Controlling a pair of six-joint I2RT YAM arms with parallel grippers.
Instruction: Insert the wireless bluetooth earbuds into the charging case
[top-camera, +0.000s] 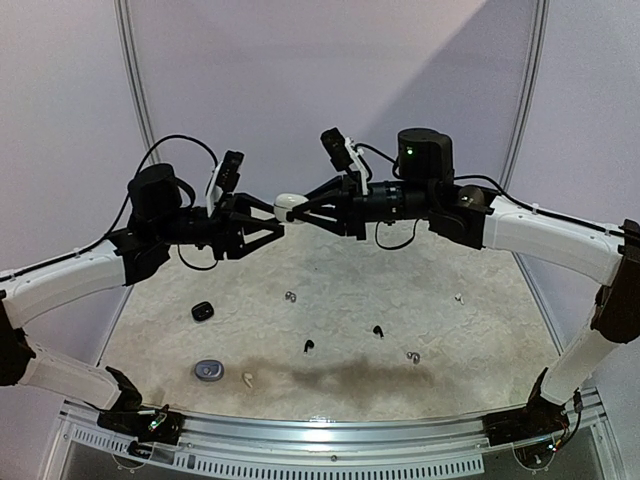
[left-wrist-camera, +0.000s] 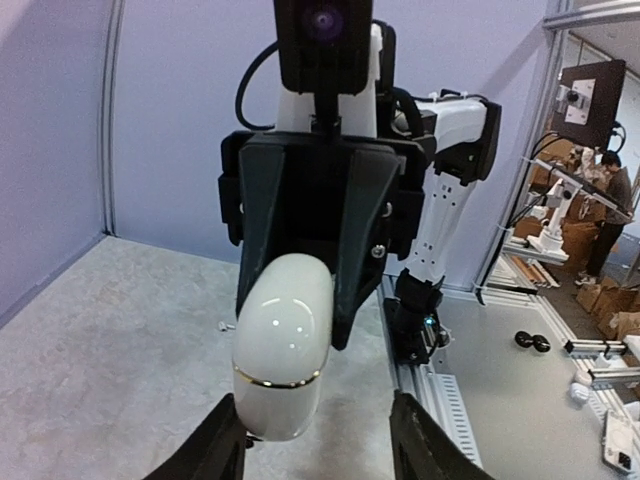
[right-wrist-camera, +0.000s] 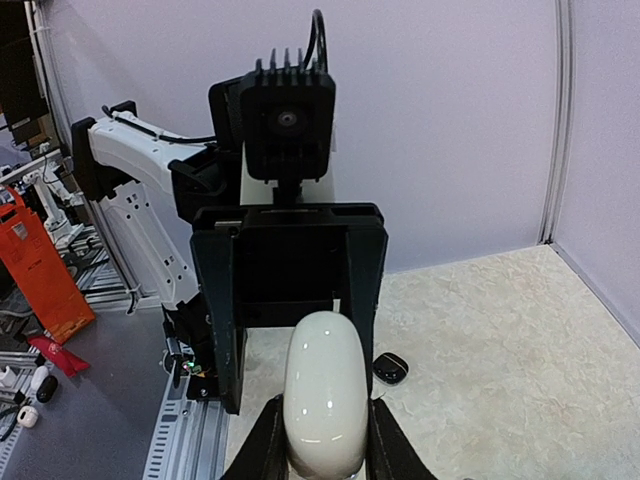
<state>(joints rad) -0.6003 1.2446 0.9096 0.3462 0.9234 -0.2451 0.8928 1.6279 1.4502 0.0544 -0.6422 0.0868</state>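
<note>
I have right gripper (top-camera: 302, 214) clamped on white case (top-camera: 288, 201); left gripper (top-camera: 277, 223) straddles case's opposite end, unclamped; long axis runs between them.

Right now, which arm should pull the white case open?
Left, probably. The right gripper clamps the white case in mid-air; the left gripper, fingers open, straddles its free end beyond the gold seam, ready to close.

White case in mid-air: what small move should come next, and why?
Probably the left gripper closes on the white case: its fingers flank the free end with a gap, while the right gripper clamps the other end.
</note>
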